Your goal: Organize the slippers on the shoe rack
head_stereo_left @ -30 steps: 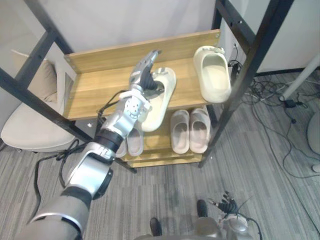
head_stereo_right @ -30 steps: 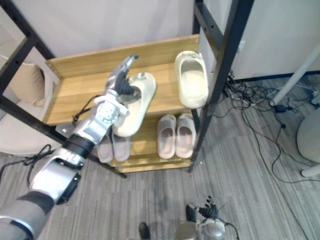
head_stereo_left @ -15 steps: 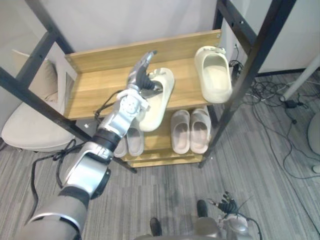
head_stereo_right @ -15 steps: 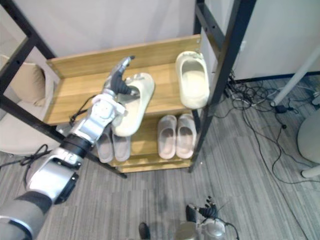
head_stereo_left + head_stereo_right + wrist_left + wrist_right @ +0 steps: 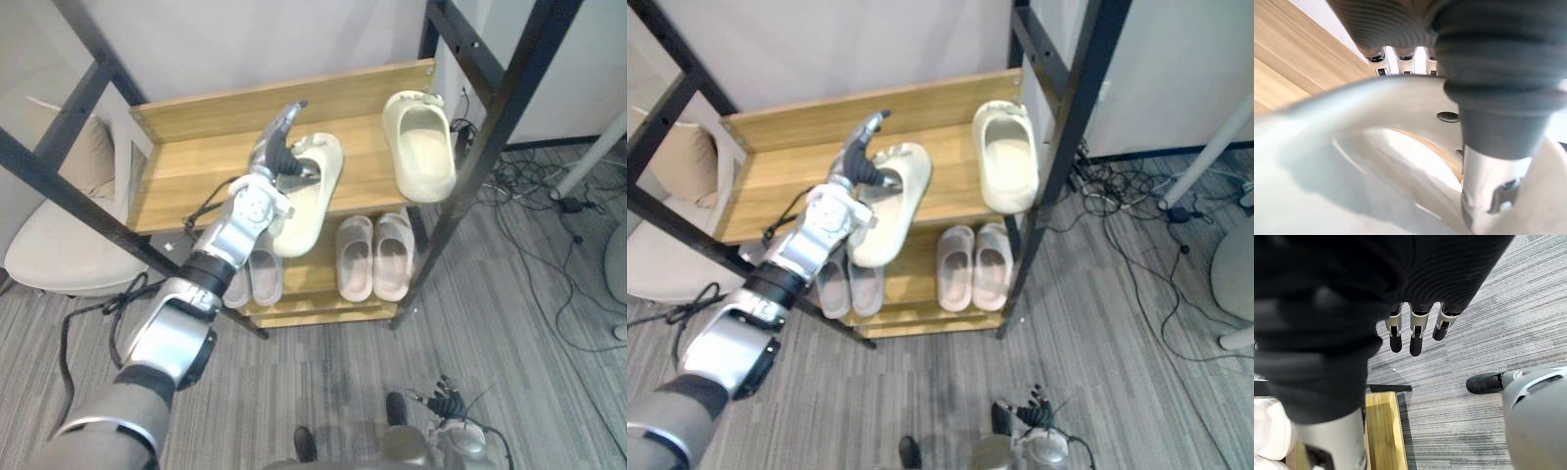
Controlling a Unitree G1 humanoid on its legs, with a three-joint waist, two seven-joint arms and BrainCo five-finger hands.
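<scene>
Head pair down on shoe rack [image 5: 186, 166]; wrists close.

You see a cream slipper [image 5: 312, 204] at the silver, dark-tipped left hand [image 5: 270, 155], and a second slipper [image 5: 419, 147] to the hand's right in the same cream. The pairs [image 5: 375, 257] below the hand are pale greyish beige. The rack [image 5: 323, 88] has honey-coloured shelves [image 5: 186, 171] with fine wood grain and a black frame [image 5: 495, 108]. The floor [image 5: 509, 372] is grey with thin stripes. The chair [image 5: 59, 250] left of the hand is off-white.
</scene>
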